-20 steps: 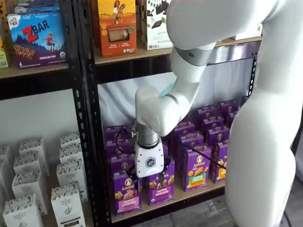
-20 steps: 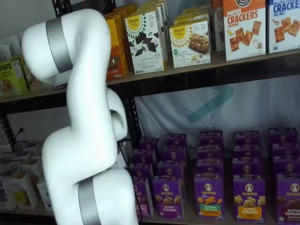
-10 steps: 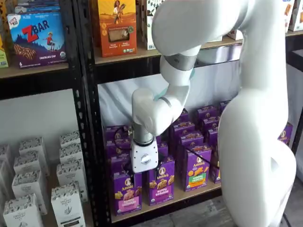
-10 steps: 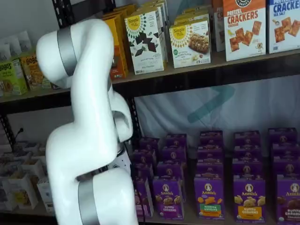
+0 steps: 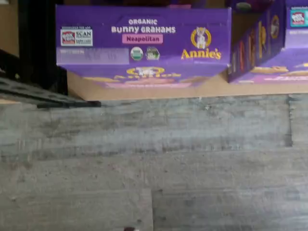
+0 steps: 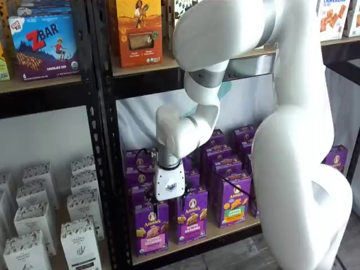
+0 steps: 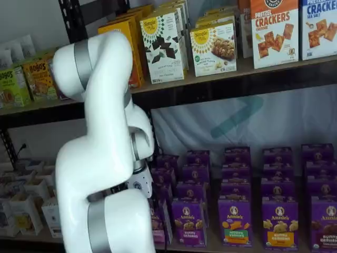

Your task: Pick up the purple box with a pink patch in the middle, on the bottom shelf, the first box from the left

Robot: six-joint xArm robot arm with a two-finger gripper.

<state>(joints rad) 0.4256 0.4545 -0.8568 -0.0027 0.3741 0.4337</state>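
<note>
One white-bodied two-finger gripper (image 6: 168, 198) hangs just above the small upright purple carton with a pink patch (image 6: 150, 228), its fingers parted, while that carton stands at the left front of the light tan wooden bottom shelf (image 6: 225, 230), its top panel (image 5: 143, 36) filling the wrist view.

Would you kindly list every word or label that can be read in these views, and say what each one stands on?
"ORGANIC BUNNY GRAHAMS", "Neapolitan", "Annie's": top of the purple box, wrist view.
"SCAN": small label on that top; the rest is blurred.
"ZBAR": blue box.
"Annie's": front of the purple box, under the gripper.
"Simple Mills": white box.
"CRACKERS": orange box.
"BOBOS": yellow box, partly blurred.
Smaller print is unreadable.
</note>
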